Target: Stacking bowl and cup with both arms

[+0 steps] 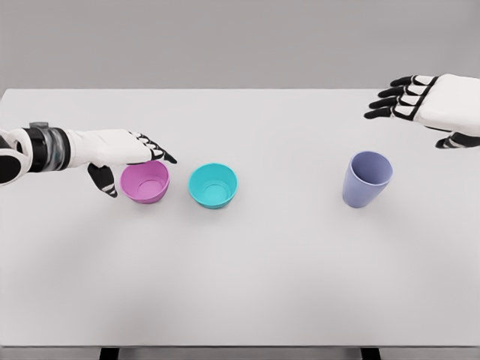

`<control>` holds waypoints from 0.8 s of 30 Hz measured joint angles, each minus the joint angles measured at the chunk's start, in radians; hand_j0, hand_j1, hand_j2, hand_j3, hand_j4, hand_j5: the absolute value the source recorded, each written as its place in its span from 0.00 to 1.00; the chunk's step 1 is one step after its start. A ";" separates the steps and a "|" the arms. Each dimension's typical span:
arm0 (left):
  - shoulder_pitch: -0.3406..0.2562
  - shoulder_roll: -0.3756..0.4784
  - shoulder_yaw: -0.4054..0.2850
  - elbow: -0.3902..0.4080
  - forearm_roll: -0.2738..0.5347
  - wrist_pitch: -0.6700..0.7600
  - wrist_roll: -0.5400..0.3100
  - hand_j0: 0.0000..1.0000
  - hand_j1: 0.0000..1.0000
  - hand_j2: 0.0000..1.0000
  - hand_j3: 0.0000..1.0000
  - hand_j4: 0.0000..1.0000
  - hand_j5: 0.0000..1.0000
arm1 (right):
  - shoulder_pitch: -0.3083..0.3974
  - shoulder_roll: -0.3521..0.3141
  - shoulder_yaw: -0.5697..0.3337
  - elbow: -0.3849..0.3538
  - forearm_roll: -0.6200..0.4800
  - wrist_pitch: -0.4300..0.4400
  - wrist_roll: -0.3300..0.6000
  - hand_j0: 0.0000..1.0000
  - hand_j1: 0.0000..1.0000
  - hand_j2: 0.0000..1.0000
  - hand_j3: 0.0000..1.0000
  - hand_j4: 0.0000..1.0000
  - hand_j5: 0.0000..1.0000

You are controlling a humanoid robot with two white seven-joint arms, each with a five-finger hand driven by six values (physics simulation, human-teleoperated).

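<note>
The white bench (240, 300) fills the lower part of the head view, its near stretch bare, and the three vessels stand in a loose row farther back. A pink bowl (145, 182) sits at the left, a teal bowl (213, 184) just beside it to the right without touching, and a lavender cup (367, 178) stands upright well apart on the right. The left robot hand (127, 154) reaches in at the pink bowl, fingers extended over its far rim and thumb hanging down by its left wall; the fingers are spread and nothing is gripped yet, though whether they touch the rim is hard to tell. The right robot hand (427, 101) hovers above and behind the cup, fingers loosely extended, holding nothing. This looks like the approach step: nothing is stacked and each arm is lining up on its own object. The next move likely calls for the left fingers to close across the pink bowl's wall while the right hand descends toward the cup and wraps its side before any lifting.
</note>
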 measured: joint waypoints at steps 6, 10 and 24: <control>0.014 -0.001 0.000 0.002 -0.004 0.003 0.000 1.00 1.00 1.00 1.00 1.00 1.00 | -0.002 -0.017 0.001 0.000 0.000 0.000 0.000 1.00 1.00 1.00 1.00 1.00 1.00; 0.018 -0.018 0.001 0.006 -0.023 0.004 0.000 1.00 1.00 1.00 1.00 1.00 1.00 | 0.003 -0.020 0.001 0.000 0.000 0.000 0.000 1.00 1.00 1.00 1.00 1.00 1.00; 0.035 -0.034 0.002 0.017 -0.045 0.005 0.000 1.00 1.00 1.00 1.00 1.00 1.00 | 0.005 -0.031 -0.014 0.001 -0.062 -0.001 0.000 1.00 1.00 1.00 1.00 1.00 1.00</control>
